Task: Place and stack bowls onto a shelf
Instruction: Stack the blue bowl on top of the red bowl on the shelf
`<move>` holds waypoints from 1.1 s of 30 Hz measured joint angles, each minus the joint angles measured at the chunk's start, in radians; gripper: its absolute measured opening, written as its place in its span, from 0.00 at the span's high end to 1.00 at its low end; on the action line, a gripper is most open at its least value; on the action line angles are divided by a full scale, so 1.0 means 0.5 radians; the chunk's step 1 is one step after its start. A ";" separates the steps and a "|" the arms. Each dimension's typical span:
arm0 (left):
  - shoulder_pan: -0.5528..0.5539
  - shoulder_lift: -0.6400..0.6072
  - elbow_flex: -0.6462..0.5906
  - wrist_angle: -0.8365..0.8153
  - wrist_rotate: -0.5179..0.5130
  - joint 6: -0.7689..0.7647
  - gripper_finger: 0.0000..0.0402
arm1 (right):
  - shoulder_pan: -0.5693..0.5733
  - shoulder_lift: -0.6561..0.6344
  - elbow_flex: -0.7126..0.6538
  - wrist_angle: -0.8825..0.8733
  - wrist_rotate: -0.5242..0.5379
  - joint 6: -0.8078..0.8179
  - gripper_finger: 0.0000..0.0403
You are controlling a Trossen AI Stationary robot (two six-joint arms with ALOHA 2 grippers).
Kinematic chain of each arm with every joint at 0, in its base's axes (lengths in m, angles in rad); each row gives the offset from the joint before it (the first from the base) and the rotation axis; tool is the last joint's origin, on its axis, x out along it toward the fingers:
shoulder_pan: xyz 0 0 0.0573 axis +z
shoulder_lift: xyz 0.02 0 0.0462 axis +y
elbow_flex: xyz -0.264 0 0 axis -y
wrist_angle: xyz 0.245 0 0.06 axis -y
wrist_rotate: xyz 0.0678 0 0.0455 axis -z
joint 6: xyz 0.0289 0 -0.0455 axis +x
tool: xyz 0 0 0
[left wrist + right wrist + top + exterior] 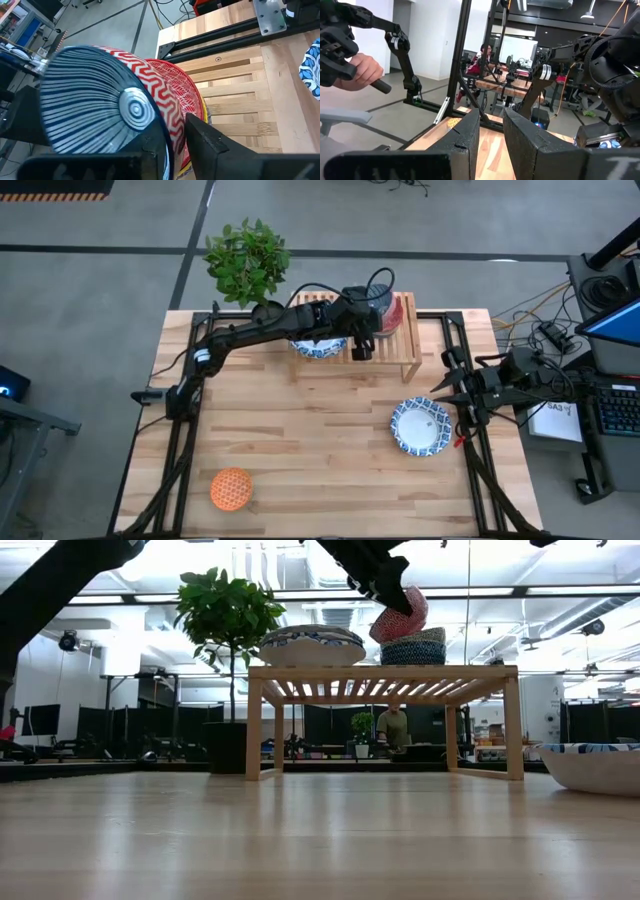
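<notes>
My left gripper reaches over the light-wood shelf and is shut on a red zigzag bowl, which it holds tilted above a blue patterned bowl standing on the shelf's right part. In the left wrist view the red bowl's inside shows blue stripes. A blue-white bowl stands upright on the shelf's left part. Another blue-white bowl sits on the table at the right, and an orange bowl at the near left. My right gripper waits open at the table's right edge. My left gripper pinches the red bowl's rim, with one finger on each side of the wall. The fingers come slanting down from the table's left. The bowl hangs tilted below them, with its lower edge at the patterned bowl's top. Whether the two bowls touch, I cannot tell.
A potted plant stands at the table's far left corner, beside the shelf. Black rails run along the table's left and right sides. A person's hand shows in the room beyond the table. Bare plank top lies in the middle.
</notes>
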State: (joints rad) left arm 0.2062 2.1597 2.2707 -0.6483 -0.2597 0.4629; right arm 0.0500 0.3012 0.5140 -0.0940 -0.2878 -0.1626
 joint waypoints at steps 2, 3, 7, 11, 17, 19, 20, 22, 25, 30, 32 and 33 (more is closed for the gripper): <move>0.000 0.000 0.000 0.003 -0.001 0.000 0.85 | 0.000 0.000 0.000 0.000 0.000 -0.010 0.81; 0.000 0.000 0.000 0.004 -0.001 0.000 0.84 | 0.000 0.000 0.000 0.000 0.000 -0.009 0.81; -0.001 0.000 0.000 0.010 -0.001 0.000 0.81 | 0.000 0.000 0.000 -0.001 0.000 -0.009 0.81; 0.000 0.000 -0.001 0.010 -0.002 0.000 0.79 | 0.000 0.001 0.000 -0.001 0.000 -0.009 0.81; 0.000 0.000 -0.001 0.011 -0.003 -0.001 0.72 | 0.000 0.001 0.000 -0.001 0.000 -0.010 0.81; 0.000 0.000 -0.001 0.019 -0.008 -0.003 0.70 | 0.000 0.001 0.000 -0.002 0.000 -0.010 0.81; 0.000 0.000 -0.001 0.020 -0.011 -0.003 0.68 | 0.000 0.001 0.000 -0.002 0.000 -0.011 0.81; 0.001 0.000 0.001 0.017 -0.012 -0.004 0.65 | 0.000 0.001 0.000 -0.002 0.001 -0.010 0.81; -0.001 0.000 0.005 0.020 -0.012 -0.008 0.60 | 0.000 0.001 0.000 -0.003 0.000 -0.010 0.81; -0.005 -0.001 0.008 0.033 -0.076 -0.009 0.51 | 0.000 0.001 0.000 -0.003 0.001 -0.010 0.81; -0.005 -0.001 0.008 0.031 -0.096 -0.003 0.48 | 0.000 0.001 0.000 -0.004 0.001 -0.007 0.81; -0.005 -0.001 0.008 0.023 -0.096 0.004 0.46 | 0.000 0.001 0.000 -0.004 0.001 -0.002 0.81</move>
State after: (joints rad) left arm 0.2039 2.1593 2.2749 -0.6367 -0.3077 0.4651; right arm 0.0502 0.3016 0.5140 -0.0959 -0.2874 -0.1636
